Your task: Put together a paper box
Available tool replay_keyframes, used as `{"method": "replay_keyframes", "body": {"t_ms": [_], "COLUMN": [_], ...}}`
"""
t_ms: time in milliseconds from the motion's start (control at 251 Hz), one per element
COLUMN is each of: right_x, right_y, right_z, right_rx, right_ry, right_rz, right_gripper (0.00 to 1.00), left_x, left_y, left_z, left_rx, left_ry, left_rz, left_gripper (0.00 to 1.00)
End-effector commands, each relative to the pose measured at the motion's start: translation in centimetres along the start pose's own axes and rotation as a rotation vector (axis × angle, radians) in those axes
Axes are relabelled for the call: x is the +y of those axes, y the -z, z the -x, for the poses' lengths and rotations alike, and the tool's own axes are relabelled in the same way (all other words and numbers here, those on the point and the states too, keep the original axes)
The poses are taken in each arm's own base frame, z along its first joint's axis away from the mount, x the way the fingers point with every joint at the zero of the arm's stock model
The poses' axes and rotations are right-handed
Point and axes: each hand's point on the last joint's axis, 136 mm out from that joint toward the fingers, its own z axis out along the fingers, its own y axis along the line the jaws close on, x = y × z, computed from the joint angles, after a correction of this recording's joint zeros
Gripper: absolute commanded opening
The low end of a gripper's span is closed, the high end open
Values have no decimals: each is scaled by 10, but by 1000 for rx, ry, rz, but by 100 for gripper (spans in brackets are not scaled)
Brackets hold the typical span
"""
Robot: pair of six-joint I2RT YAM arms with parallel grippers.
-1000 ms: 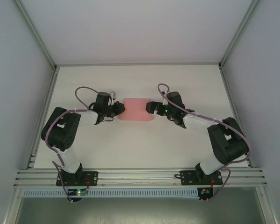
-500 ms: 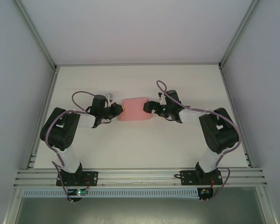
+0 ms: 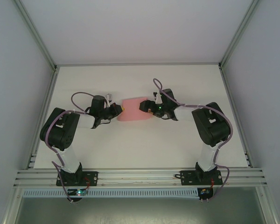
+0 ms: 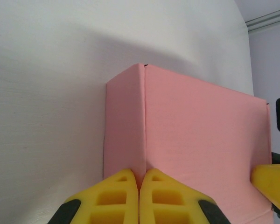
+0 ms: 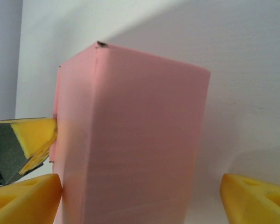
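The pink paper box (image 3: pixel 132 111) lies folded on the white table between both arms. At its left end, my left gripper (image 3: pixel 118 110) is shut, its yellow fingertips (image 4: pixel 126 186) pinching a thin ridge of card where two faces of the box (image 4: pixel 200 135) meet. My right gripper (image 3: pixel 143 106) is open and straddles the right end of the box (image 5: pixel 140 116). Its left finger (image 5: pixel 32 196) touches the card. Its right finger (image 5: pixel 256 196) stands clear of it. The left arm's finger (image 5: pixel 32 133) shows at the box's far side.
The white table (image 3: pixel 140 140) is bounded by a metal frame with grey walls (image 3: pixel 18 93) on three sides. The arm bases are bolted to the aluminium rail (image 3: pixel 140 176) at the near edge. Purple cables loop over both arms.
My right gripper has slid left over the box's right end and narrowed a little. The left jaws have closed the last bit on the card. The box looks about the same size from above.
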Motion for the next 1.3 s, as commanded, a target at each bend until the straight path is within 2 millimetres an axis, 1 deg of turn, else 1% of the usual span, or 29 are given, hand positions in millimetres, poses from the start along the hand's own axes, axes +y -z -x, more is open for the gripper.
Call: {"method": "replay_keyframes", "body": {"t_ms": [0,40,116,164,215,315,375,399,423,427,439,519,535,571,599,611,635,702,766,802,866,942,1018,1085,1153,1241,1293], "right_x": [25,28,36,42,44,46,46,46,46,49,46,44,43,40,39,39,38,36,35,33,31,31,27,27,29,25,25], "right_y": [-2,-3,-3,-2,0,4,8,10,12,13,14,23,25,29,32,34,37,48,57,62,69,77,84,90,96,101,104], "right_z": [9,9,9,10,12,12,13,14,15,17,15,17,17,16,16,16,17,17,18,19,17,14,12,10,11,8,8], "right_rx": [-11,-11,-6,-11,-25,-35,-47,-55,-61,-67,-64,-81,-85,-90,-97,-99,-105,-125,-141,-148,-142,-143,-118,-92,-97,-87,-84], "right_ry": [5,-1,-15,-22,-29,-26,-22,-19,-14,-9,-12,-8,-8,-16,-24,-25,-32,-46,-68,-87,-133,-169,-247,-293,-309,-355,-361], "right_rz": [93,112,176,213,232,238,233,231,227,232,226,211,211,204,202,202,202,198,192,186,179,179,157,162,165,127,126], "right_gripper": [81,77,62,50,40,35,34,32,32,32,32,32,32,32,32,32,32,32,32,33,33,34,34,34,34,36,35], "left_x": [71,70,66,62,58,45,34,28,23,22,19,-8,-14,-27,-38,-43,-52,-78,-105,-116,-135,-155,-163,-167,-169,-171,-170], "left_y": [7,7,7,6,7,8,10,12,13,13,14,23,25,32,37,39,45,59,71,76,83,86,85,82,78,72,68], "left_z": [-56,-55,-53,-51,-47,-35,-27,-22,-19,-18,-16,-1,2,10,14,15,20,24,20,16,4,-22,-51,-67,-75,-83,-86], "left_rx": [146,143,147,143,130,101,81,71,62,60,55,17,7,-24,-49,-59,-86,-150,-192,-207,-205,-152,-92,-49,-12,27,36], "left_ry": [136,133,121,108,90,43,6,-15,-35,-39,-50,-152,-179,-245,-308,-338,-399,-575,-752,-836,-968,-1143,-1335,-1466,-1525,-1585,-1625], "left_rz": [226,223,209,202,192,163,145,137,129,128,124,94,92,99,107,112,127,173,169,164,122,46,20,24,50,55,57], "left_gripper": [0,0,0,0,0,0,0,3,7,8,12,42,51,75,97,100,100,100,100,100,100,100,100,100,100,100,100]}}
